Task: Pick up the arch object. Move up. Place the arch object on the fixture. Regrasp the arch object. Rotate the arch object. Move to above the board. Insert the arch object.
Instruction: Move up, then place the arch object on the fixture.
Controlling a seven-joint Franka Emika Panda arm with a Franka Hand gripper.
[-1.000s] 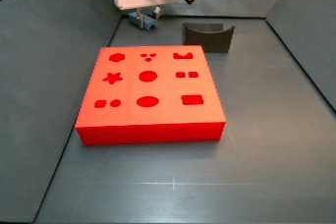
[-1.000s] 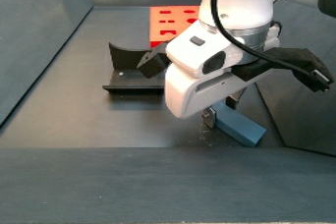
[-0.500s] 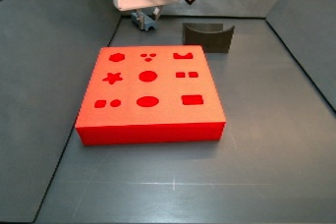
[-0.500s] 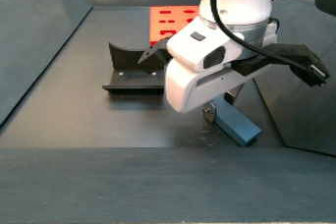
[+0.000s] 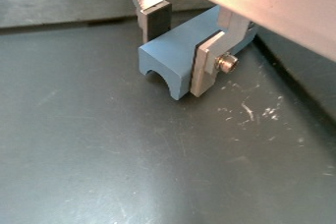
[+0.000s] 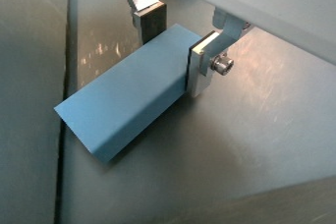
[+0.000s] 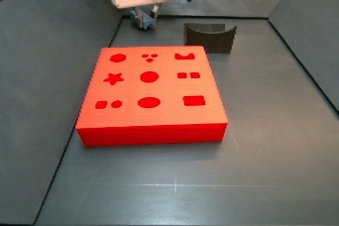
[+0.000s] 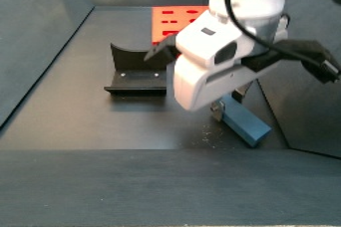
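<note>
The arch object (image 5: 171, 59), a slate blue block with a curved notch in one end, is held just above the grey floor between the fingers of my gripper (image 5: 182, 51). In both wrist views one silver finger (image 6: 205, 59) rests against its side. The other pad (image 6: 151, 24) presses on the opposite side, so the gripper (image 6: 178, 49) is closed on it. In a side view the block (image 8: 246, 123) lies below the gripper (image 8: 217, 112). The fixture (image 8: 134, 72) sits to one side of the arm, and the red board (image 7: 133, 118) lies apart from it.
The dark fixture (image 7: 209, 37) stands just beyond the board's far corner. Grey enclosure walls (image 8: 300, 112) rise close beside the arch object. The board (image 8: 180, 17) shows behind the arm, partly hidden by it.
The hand has shifted slightly over the arch object. The block has risen a little with it.
</note>
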